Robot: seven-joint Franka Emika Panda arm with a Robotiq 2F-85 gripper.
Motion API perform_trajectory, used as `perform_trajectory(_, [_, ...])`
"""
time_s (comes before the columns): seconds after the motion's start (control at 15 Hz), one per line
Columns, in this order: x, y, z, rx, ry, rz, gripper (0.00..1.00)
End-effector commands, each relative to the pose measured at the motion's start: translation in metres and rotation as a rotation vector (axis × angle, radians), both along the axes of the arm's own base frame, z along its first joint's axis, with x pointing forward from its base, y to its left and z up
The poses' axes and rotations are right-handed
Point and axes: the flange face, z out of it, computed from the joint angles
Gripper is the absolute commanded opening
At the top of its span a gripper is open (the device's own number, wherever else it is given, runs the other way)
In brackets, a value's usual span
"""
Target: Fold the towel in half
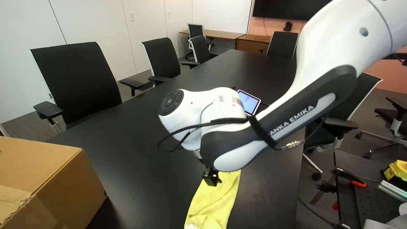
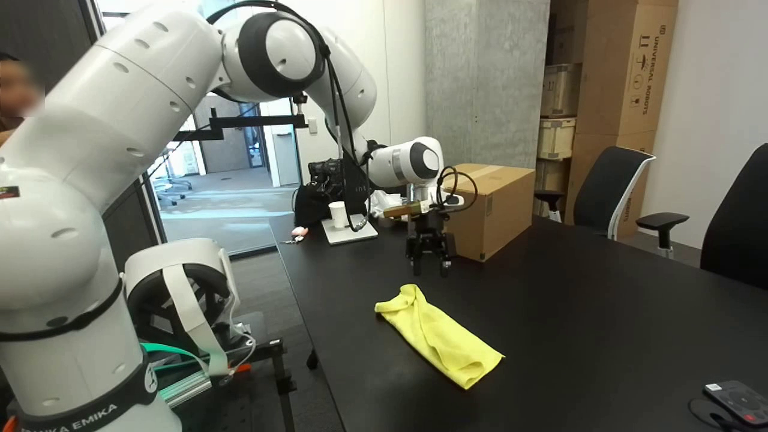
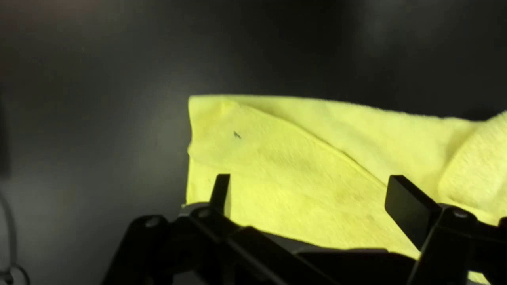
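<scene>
The yellow towel lies on the black table as a long narrow strip with overlapping layers, shown in both exterior views (image 1: 214, 200) (image 2: 441, 339). Its end near the tablet is fairly straight; the opposite end is bunched up. In the wrist view the towel (image 3: 285, 170) shows an upper layer whose edge runs diagonally, with a small dark mark near one corner. My gripper is above the table in an exterior view (image 2: 430, 269), with its fingers pointing down. In the wrist view the gripper (image 3: 309, 182) is open, fingers wide apart, with the towel below and nothing between them.
A tan cardboard box (image 2: 495, 210) stands on the table behind the gripper. A white cup (image 2: 338, 214) stands on a flat grey object (image 2: 354, 235) near the table's edge. A tablet (image 1: 249, 102) and a dark remote-like device (image 2: 741, 401) also lie on the table.
</scene>
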Motion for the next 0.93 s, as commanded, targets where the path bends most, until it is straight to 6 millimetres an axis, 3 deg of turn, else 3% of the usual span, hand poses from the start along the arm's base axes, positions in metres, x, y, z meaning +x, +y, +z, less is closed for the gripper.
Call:
perform_trajectory(0.0, [-0.045,-0.057,0.039,-0.002,0.115,-0.157,1.00])
perform_trajectory(0.47, [-0.122,-0.142,0.099,0.076,0.152,-0.276,1.00])
perform_trajectory(0.87, [-0.198,-0.200,0.146,0.102,0.095,-0.306,1.00])
